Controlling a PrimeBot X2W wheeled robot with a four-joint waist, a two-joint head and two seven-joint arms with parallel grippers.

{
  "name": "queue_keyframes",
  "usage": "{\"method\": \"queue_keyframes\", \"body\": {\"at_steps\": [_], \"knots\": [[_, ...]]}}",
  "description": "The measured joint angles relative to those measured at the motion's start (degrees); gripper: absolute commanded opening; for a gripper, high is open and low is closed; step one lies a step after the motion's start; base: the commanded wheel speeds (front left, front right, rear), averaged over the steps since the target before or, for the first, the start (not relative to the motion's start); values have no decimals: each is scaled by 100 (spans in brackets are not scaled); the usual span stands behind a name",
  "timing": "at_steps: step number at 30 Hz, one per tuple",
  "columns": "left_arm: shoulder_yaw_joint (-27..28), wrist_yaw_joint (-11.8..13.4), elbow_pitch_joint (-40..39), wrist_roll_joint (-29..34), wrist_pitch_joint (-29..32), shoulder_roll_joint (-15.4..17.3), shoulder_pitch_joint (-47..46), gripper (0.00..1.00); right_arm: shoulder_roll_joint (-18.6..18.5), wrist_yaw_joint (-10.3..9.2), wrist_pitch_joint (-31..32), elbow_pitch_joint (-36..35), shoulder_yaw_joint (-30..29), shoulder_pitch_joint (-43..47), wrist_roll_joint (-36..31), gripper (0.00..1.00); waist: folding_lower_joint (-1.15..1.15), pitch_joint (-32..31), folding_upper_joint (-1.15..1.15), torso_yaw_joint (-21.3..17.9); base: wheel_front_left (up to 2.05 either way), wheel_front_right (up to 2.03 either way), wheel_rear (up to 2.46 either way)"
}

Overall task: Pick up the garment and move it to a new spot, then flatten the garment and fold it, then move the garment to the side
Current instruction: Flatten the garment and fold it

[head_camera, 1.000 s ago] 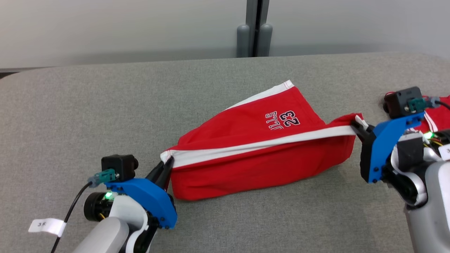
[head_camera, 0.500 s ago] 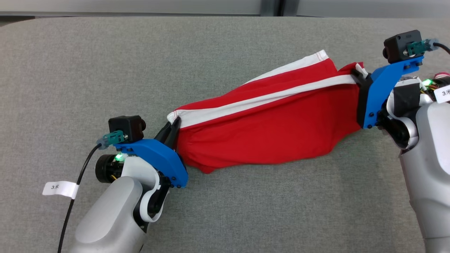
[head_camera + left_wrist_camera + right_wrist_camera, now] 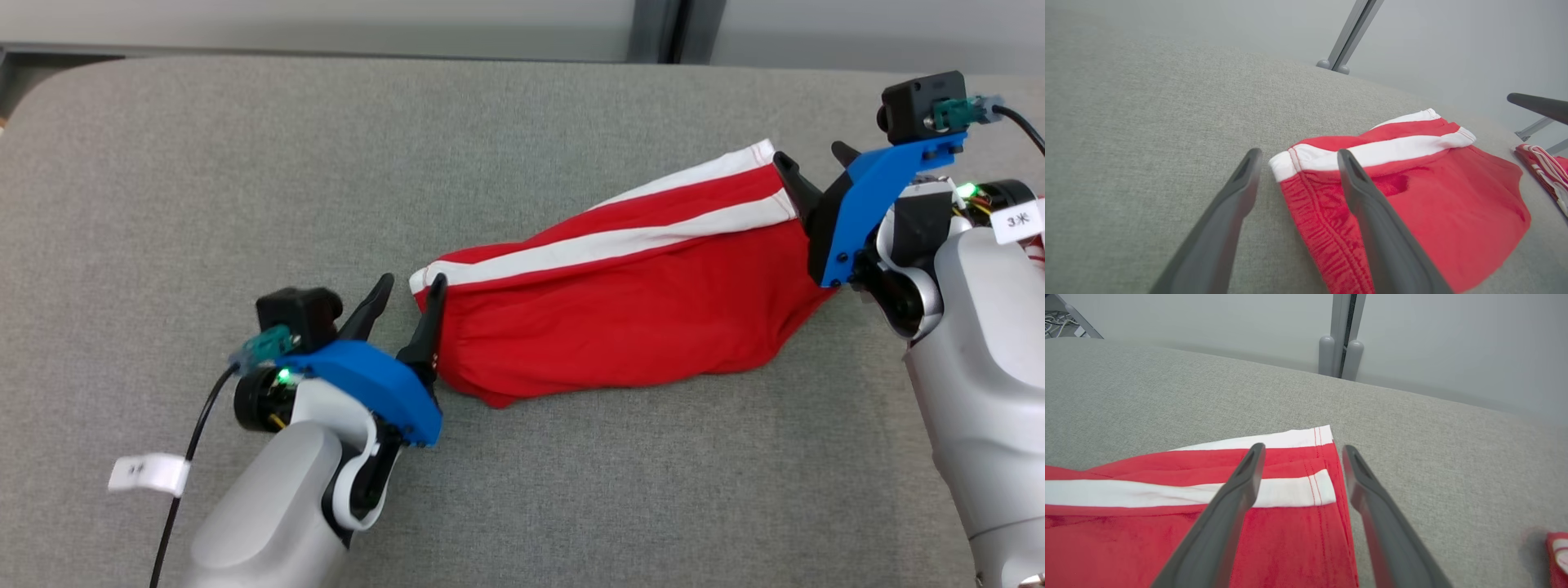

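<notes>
The red garment (image 3: 620, 335) with white stripes lies folded lengthwise on the grey table (image 3: 245, 204). My left gripper (image 3: 411, 286) stands open at its left end, one finger on each side of the white-banded corner (image 3: 1290, 163). At the garment's right end my right gripper (image 3: 810, 155) is open too. In the right wrist view its fingers (image 3: 1237, 498) straddle the garment's edge (image 3: 1327, 486) with nothing clamped. The garment (image 3: 1433, 204) fills the right half of the left wrist view.
A second red and white garment (image 3: 1539, 163) lies at the table's far right, also seen in the right wrist view (image 3: 1557, 551). A grey post (image 3: 661, 28) stands behind the table's back edge. Bare grey cloth stretches left and in front of the garment.
Both grippers were shut on the garment's ends half a second ago and have now opened and let go. The garment has settled onto the table. The head camera has shifted slightly.
</notes>
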Motion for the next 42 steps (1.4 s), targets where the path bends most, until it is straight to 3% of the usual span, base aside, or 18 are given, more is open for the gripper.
{"method": "queue_keyframes", "body": {"at_steps": [7,14,24,35,42], "knots": [[194,-38,-101,300,-1056,286,555,100,-133,0,-381,44,24,357,299,100,-1,-458,0,-75,0,0,0],[1013,59,-1100,1136,-1223,479,1317,100,-336,0,-653,-134,-197,940,566,100,-2,-796,0,-141,0,0,0],[2041,-247,-1690,2225,-1223,213,2104,100,-402,0,-928,130,-643,1099,793,100,-1,-551,0,103,0,0,0],[2453,-586,-1692,2637,-1223,-204,2004,100,-408,0,-542,1267,-949,311,575,100,0,22,0,635,0,0,0],[2613,-717,-1662,2777,-1223,-353,1940,100,-489,0,-514,1793,-969,54,96,100,0,205,0,869,0,0,0]]}}
